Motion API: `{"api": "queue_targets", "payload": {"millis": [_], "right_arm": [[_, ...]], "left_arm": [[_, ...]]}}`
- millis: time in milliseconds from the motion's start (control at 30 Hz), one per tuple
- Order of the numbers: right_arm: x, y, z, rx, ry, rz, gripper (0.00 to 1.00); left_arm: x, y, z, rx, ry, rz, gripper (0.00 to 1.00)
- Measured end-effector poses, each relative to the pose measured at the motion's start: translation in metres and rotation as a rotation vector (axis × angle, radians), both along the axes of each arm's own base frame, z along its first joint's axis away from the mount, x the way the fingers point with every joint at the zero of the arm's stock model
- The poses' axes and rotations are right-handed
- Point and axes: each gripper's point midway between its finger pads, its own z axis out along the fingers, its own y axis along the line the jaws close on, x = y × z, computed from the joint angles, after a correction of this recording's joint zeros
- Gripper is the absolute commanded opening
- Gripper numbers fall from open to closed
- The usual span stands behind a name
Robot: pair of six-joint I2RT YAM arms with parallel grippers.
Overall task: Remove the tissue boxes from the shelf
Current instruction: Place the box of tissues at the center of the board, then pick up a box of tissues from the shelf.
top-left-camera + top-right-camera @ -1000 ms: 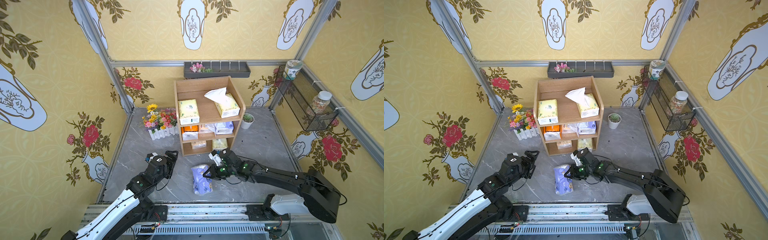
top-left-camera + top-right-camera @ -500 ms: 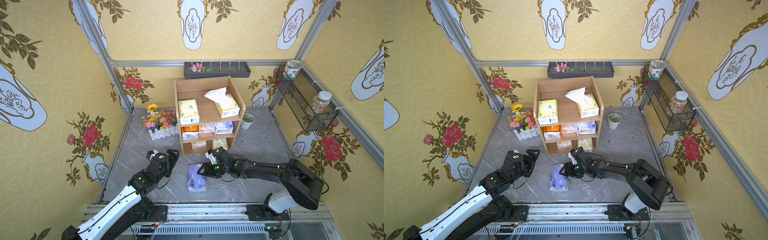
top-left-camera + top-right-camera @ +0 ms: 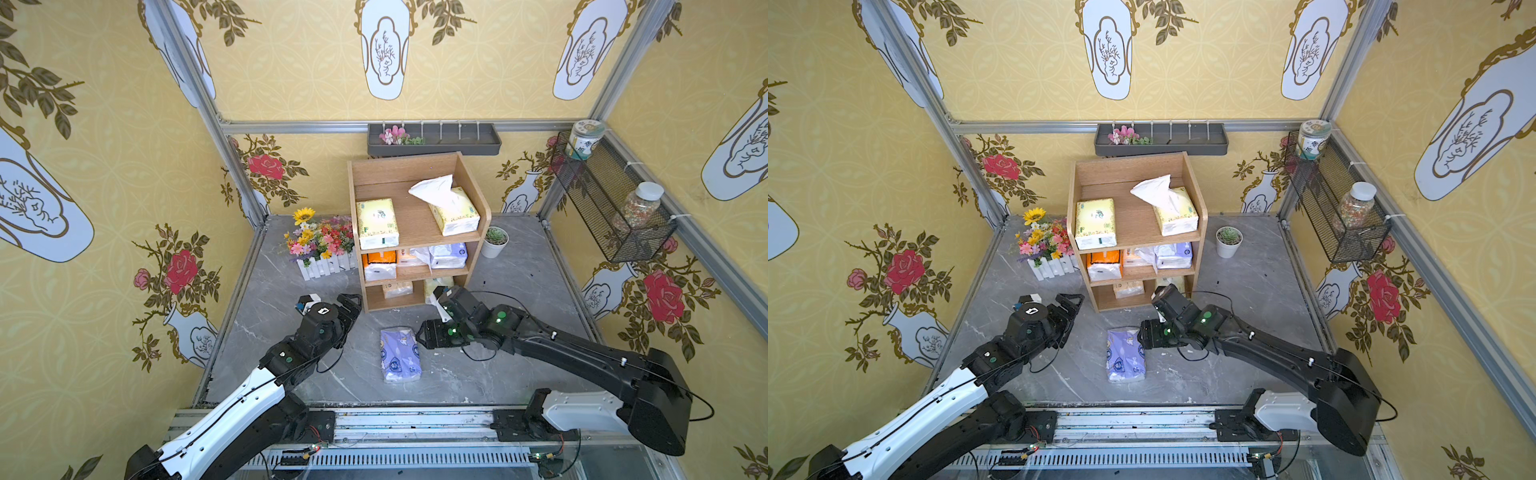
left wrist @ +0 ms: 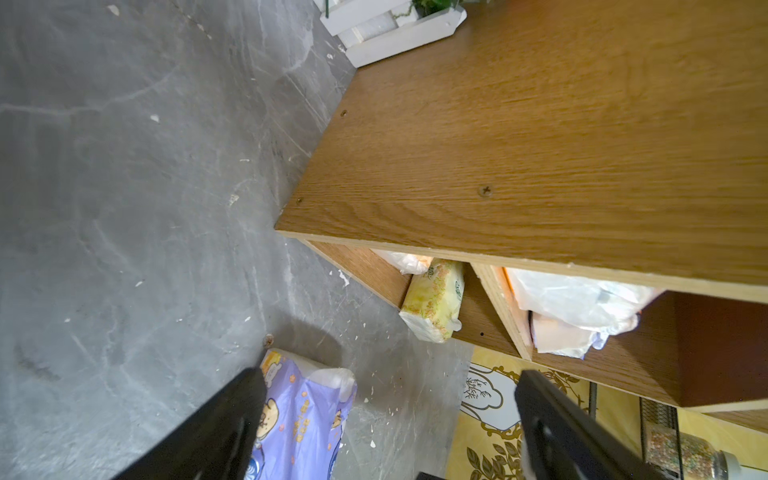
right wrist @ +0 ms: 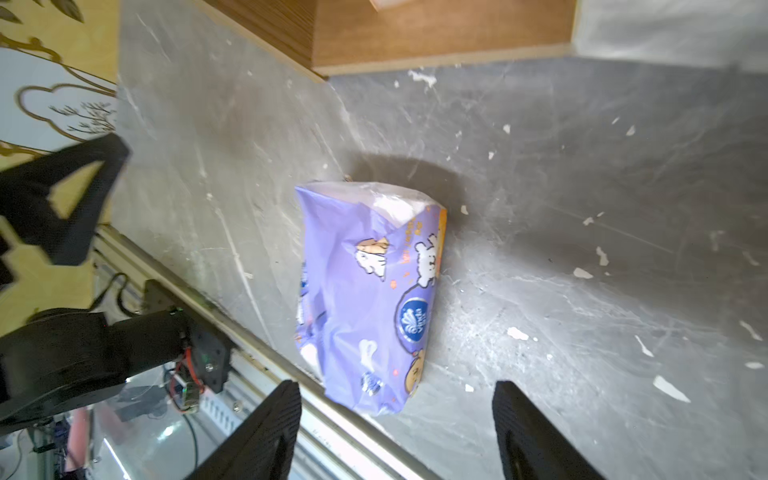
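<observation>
Purple tissue pack [image 3: 400, 354] now released onto floor [image 3: 519, 291], right hand [image 3: 420, 336] spread beside it, left hand [image 3: 353, 302] spread near shelf [image 3: 415, 216]

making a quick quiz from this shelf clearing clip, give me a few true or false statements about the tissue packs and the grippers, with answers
1. The purple tissue pack lies on the table, off the shelf. True.
2. The right gripper is shut on the purple tissue pack. False: it is open beside it, holding nothing.
3. The shelf's top tier is empty. False: a yellow-green pack and an opened pack with white tissue sticking out sit there.
4. The left gripper is open and holds nothing. True.
</observation>
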Motion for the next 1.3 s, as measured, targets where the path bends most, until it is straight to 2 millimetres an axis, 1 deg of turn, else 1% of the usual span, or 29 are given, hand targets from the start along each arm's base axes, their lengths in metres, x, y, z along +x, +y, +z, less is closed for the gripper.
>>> {"api": "queue_targets", "payload": {"millis": [133,200,267,367,433,500,567,633,667,733,833,933,1000,1300], "right_arm": [[0.019,0.008,0.081,0.079,-0.150,-0.025,0.76],[0.027,0.011,0.114,0.113,-0.206,-0.040,0.76],[0.034,0.014,0.138,0.138,-0.246,-0.053,0.76],[0.048,0.022,0.165,0.160,-0.290,-0.087,0.75],[0.058,0.030,0.180,0.182,-0.314,-0.096,0.74],[0.069,0.045,0.199,0.217,-0.339,-0.101,0.73],[0.076,0.054,0.212,0.234,-0.358,-0.105,0.73],[0.083,0.059,0.226,0.250,-0.383,-0.117,0.74],[0.086,0.059,0.231,0.251,-0.396,-0.128,0.76],[0.092,0.056,0.235,0.246,-0.415,-0.155,0.77],[0.106,0.051,0.230,0.224,-0.417,-0.190,0.77],[0.121,0.053,0.222,0.213,-0.400,-0.211,0.75],[0.129,0.055,0.220,0.225,-0.386,-0.224,0.74],[0.144,0.066,0.224,0.300,-0.351,-0.208,0.74]], "left_arm": [[0.001,0.003,-0.001,0.004,-0.004,0.016,1.00],[0.002,0.005,-0.001,-0.001,-0.003,0.036,1.00],[0.003,0.008,0.000,0.002,-0.005,0.048,1.00],[0.004,0.010,0.000,-0.001,-0.006,0.066,1.00],[0.005,0.012,0.000,-0.002,-0.006,0.077,1.00],[0.005,0.013,0.000,-0.007,-0.005,0.089,1.00],[0.006,0.014,0.002,-0.007,-0.011,0.096,1.00],[0.006,0.015,0.004,-0.015,-0.014,0.105,1.00],[0.006,0.015,0.005,-0.016,-0.018,0.107,1.00],[0.006,0.016,0.006,-0.019,-0.022,0.108,1.00],[0.005,0.017,0.009,-0.034,-0.026,0.118,1.00],[0.005,0.018,0.011,-0.040,-0.031,0.122,1.00],[0.004,0.019,0.010,-0.038,-0.028,0.122,1.00],[0.001,0.021,0.006,-0.023,-0.010,0.121,1.00]]}}
